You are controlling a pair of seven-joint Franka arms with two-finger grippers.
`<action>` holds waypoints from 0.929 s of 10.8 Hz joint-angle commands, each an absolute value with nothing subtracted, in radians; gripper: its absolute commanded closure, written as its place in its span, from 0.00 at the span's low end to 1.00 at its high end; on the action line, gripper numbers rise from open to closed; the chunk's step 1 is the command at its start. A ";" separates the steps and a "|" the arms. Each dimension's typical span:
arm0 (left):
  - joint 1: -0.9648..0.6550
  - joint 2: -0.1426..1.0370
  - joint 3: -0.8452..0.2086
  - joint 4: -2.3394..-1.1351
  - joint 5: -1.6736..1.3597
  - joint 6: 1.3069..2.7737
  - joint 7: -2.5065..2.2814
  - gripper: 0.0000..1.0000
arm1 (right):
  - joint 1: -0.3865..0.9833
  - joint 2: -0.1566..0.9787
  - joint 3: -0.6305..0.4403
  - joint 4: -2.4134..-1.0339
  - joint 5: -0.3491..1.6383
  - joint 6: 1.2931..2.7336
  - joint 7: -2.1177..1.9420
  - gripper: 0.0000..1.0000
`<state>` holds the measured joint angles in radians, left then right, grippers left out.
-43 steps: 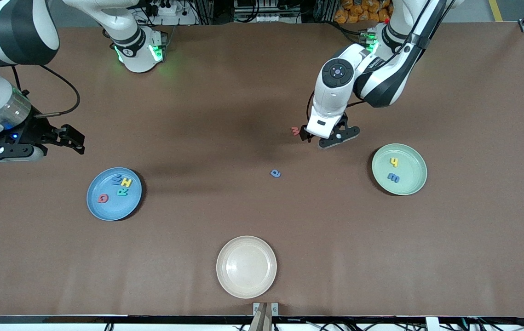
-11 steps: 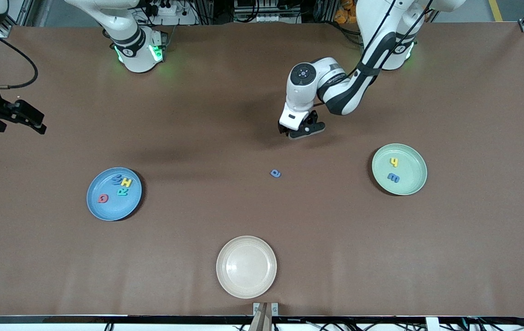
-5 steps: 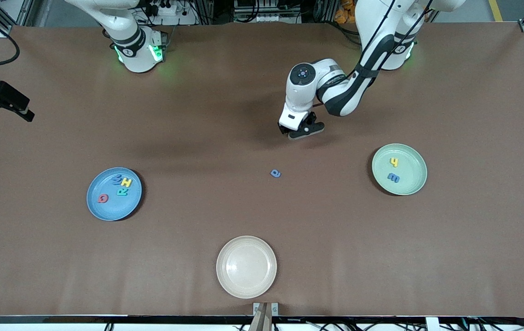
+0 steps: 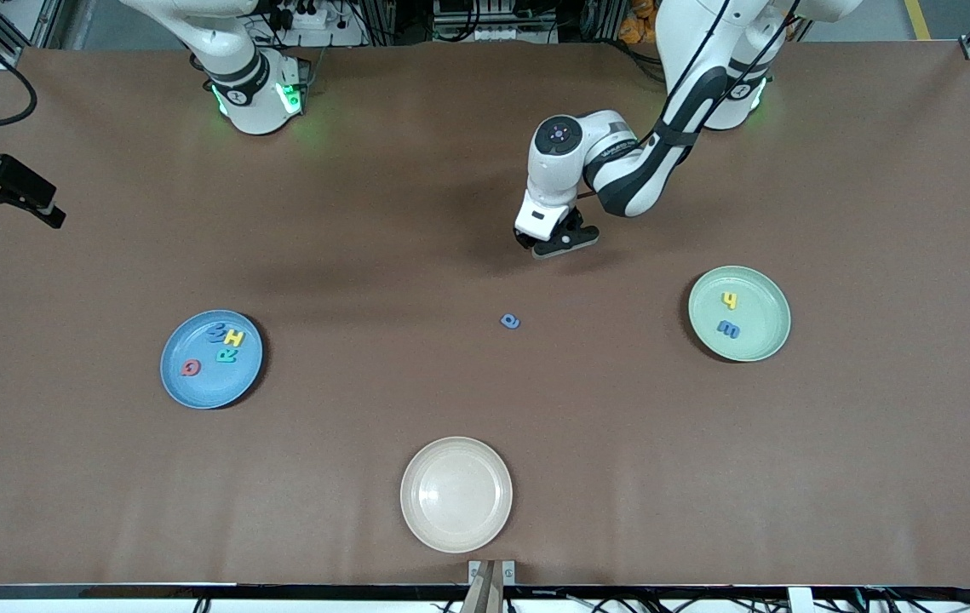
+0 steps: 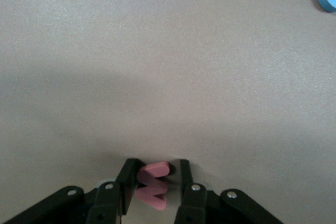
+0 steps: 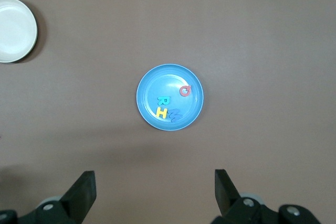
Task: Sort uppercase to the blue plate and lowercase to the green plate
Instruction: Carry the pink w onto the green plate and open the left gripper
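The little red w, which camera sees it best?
The left wrist view. There the red w sits big and clear between the fingers of the left claw, which are closing on it. In the front view the left claw covers it. The right wrist view doesn't show it.

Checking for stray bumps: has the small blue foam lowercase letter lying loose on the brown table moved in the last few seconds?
No. The small blue foam lowercase letter keeps its spot against the round pale green plate and beige plate.
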<state>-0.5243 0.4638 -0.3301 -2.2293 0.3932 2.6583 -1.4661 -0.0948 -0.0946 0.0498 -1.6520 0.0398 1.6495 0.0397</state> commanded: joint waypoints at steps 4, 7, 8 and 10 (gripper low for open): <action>-0.515 0.440 -0.327 -2.233 0.433 2.657 -1.487 0.91 | -0.104 -0.078 0.063 -1.634 0.063 1.646 0.041 0.00; -0.416 0.367 -0.337 -2.240 0.433 2.574 -1.352 1.00 | -0.094 -0.072 0.067 -1.632 0.064 1.654 0.043 0.00; -0.352 0.344 -0.363 -2.241 0.431 2.553 -1.292 1.00 | -0.094 -0.071 0.069 -1.632 0.064 1.654 0.043 0.00; -0.139 0.295 -0.498 -2.243 0.414 2.459 -1.116 1.00 | -0.066 -0.069 0.066 -1.632 0.061 1.654 0.041 0.00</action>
<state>-0.2712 0.3511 -0.4049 -2.2206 0.4035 2.5170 -1.2061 -0.0807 -0.0800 0.0652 -1.6520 0.0493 1.6579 0.0397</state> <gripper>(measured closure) 0.722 0.000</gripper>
